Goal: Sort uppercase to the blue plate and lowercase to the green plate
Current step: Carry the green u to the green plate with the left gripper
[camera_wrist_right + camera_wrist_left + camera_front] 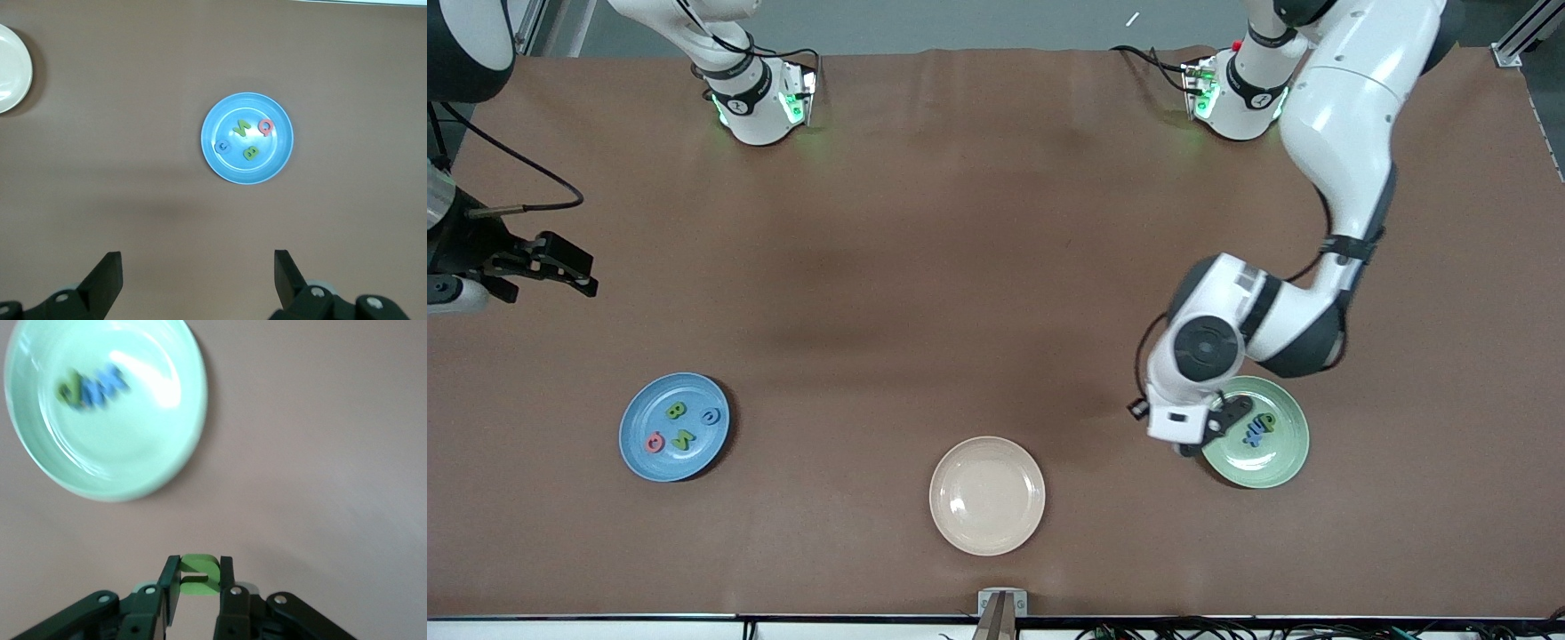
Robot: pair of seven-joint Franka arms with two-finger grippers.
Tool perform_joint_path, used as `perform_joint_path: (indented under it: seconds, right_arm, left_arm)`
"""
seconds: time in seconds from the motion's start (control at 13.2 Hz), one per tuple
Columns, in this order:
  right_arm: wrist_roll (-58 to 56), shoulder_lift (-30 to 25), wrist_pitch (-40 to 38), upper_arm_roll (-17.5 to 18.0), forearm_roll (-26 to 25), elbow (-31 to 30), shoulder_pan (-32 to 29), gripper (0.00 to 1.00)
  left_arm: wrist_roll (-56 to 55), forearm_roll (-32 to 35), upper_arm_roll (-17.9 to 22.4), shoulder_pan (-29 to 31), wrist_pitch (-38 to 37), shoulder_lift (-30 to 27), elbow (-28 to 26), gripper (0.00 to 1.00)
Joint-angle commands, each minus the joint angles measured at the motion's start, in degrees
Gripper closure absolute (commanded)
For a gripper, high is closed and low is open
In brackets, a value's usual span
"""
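Note:
My left gripper (199, 561) is shut on a small green lowercase foam letter (200, 587) and hangs over the brown table just beside the green plate (120, 460). In the front view this gripper (1199, 442) is at the green plate's (1254, 467) rim, on the side toward the beige plate. Blue lowercase letters (1252, 433) and a green one (1266, 421) lie in it. The blue plate (640, 413) holds several uppercase letters: green B (676, 410), blue C (710, 416), pink Q (655, 442), green N (684, 438). My right gripper (574, 271) waits open at the right arm's end.
A beige plate (987, 495) stands bare between the two coloured plates, nearest the front camera. The right wrist view shows the blue plate (267, 160) and the beige plate's (10, 67) edge.

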Motion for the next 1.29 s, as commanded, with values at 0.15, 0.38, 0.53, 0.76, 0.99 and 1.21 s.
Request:
perform_joint_path:
  seconds: [0.15, 0.38, 0.53, 0.76, 0.99, 1.21]
  right_arm:
    - [0.7, -9.8, 4.0, -3.9, 3.1, -12.0, 1.1, 0.00]
    - [0.8, -10.4, 4.2, -3.8, 3.0, -12.8, 0.8, 0.00]
    - [2.1, -10.0, 3.0, -3.6, 3.0, -10.7, 1.2, 0.00]
    - [3.9, -9.7, 0.4, -3.5, 2.6, -8.6, 1.3, 0.00]
    - [2.8, -9.2, -0.9, -3.8, 2.3, -8.6, 0.6, 0.00]
    - [2.5, -8.2, -0.9, -3.9, 2.2, -5.6, 0.6, 0.00]
  left_arm:
    - [9.2, 0.5, -0.8, 7.8, 0.5, 0.0, -1.4, 0.98]
    - [14.1, 0.6, -0.7, 10.9, 1.2, 1.1, -1.7, 0.91]
    - [15.4, 0.6, -0.2, 11.5, 1.3, 1.7, -1.9, 0.86]
    - [17.5, 0.7, -0.2, 12.6, 4.6, 3.2, -1.7, 0.84]
    - [20.4, 0.2, 0.0, 12.5, 5.0, 5.4, -1.1, 0.78]
    - [22.7, 0.3, 0.4, 12.5, 5.1, 5.4, -0.8, 0.63]
